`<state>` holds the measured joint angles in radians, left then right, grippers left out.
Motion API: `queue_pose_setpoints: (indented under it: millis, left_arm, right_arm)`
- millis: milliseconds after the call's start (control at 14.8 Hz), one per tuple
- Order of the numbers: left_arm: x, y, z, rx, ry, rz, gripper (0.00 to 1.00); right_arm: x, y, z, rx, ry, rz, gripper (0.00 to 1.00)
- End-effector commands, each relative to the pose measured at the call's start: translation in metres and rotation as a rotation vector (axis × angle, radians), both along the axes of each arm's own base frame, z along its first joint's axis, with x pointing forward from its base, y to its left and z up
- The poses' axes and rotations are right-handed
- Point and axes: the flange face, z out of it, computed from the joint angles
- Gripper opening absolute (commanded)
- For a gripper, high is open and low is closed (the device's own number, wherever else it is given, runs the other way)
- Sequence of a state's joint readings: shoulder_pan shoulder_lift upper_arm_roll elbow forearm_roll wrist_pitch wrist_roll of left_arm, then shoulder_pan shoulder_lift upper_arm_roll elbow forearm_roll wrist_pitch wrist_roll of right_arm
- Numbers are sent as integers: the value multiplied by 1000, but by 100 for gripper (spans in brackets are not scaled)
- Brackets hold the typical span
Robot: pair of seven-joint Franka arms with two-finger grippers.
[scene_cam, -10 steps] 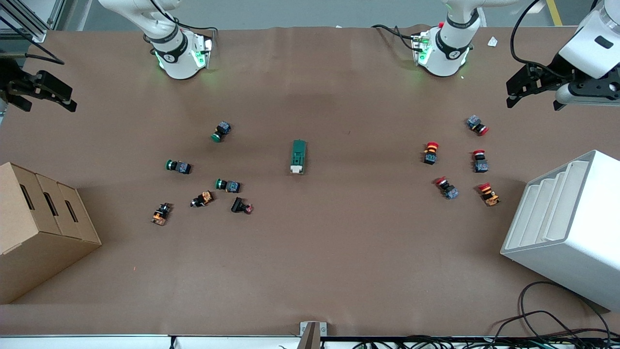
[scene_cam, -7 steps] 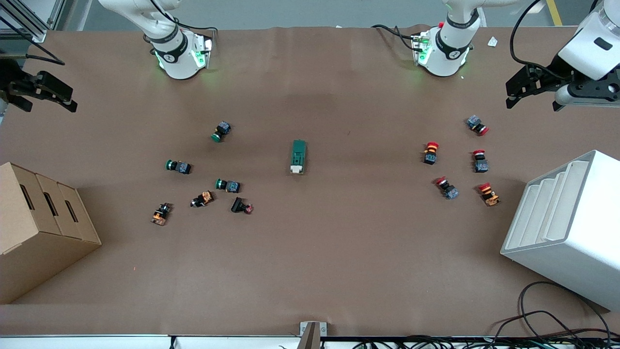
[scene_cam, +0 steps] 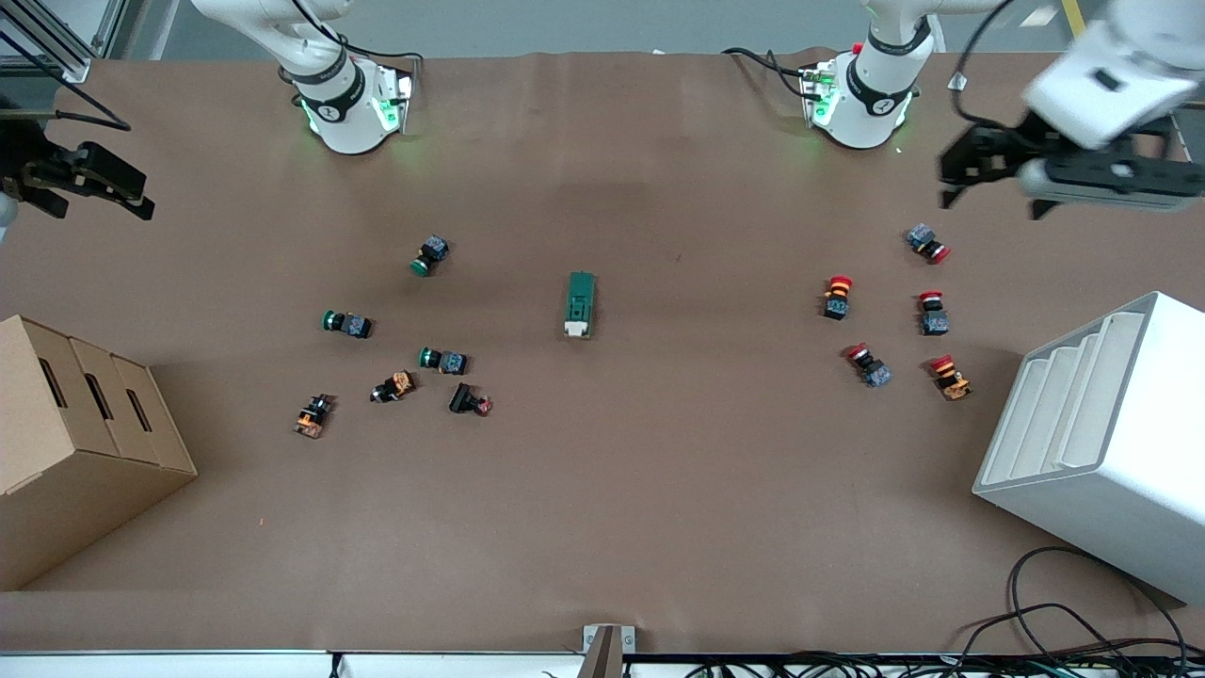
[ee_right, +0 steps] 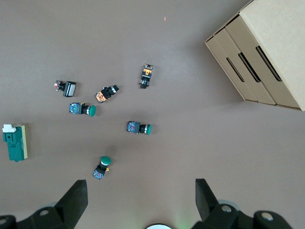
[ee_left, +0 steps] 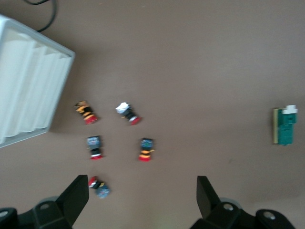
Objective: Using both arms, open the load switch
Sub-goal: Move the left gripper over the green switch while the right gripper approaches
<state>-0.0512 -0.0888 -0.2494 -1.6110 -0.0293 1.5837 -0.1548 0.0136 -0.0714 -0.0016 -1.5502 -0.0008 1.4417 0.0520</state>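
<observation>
Both hands hang in the air with their fingers apart and nothing between them. Left hand (scene_cam: 951,174) is up over the bench near the left arm's end, above the bare cloth just by the red push buttons; its own view shows the two fingers (ee_left: 76,198) spread wide. Right hand (scene_cam: 132,193) is over the bench edge at the right arm's end, fingers (ee_right: 76,198) likewise spread.

Neither one is near the load switch (scene_cam: 580,304), which lies flat in the middle of the brown bench (scene_cam: 659,490), well apart from everything else. It is a dark green block with its white toggle (scene_cam: 576,329) at the end nearer the front camera. It shows at the edge of both wrist views too (ee_left: 285,126) (ee_right: 14,141).

Toward the right arm's end lies a loose scatter of push buttons: three green-capped ones (scene_cam: 430,255), two orange ones (scene_cam: 313,415) and a black one (scene_cam: 469,401). A cardboard box (scene_cam: 75,452) with three slots stands past them at the bench edge.

Toward the left arm's end sit five red-capped buttons (scene_cam: 837,297), spaced apart. A white slotted rack (scene_cam: 1101,443) stands at that end, nearer the front camera than the buttons.
</observation>
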Motion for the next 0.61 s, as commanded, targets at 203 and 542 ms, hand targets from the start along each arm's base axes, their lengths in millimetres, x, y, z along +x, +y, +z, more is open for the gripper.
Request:
queue_pose_setpoints:
  millis: [203,542]
  left_arm:
    - [6,-154,-54,-134,-54,154,100]
    - [-30,-283,-135,-95,-118,161,100]
  right_arm:
    - [0,34,-5,-8,-2,-92,100]
    - [21,91,-40,-19,20,-160,100]
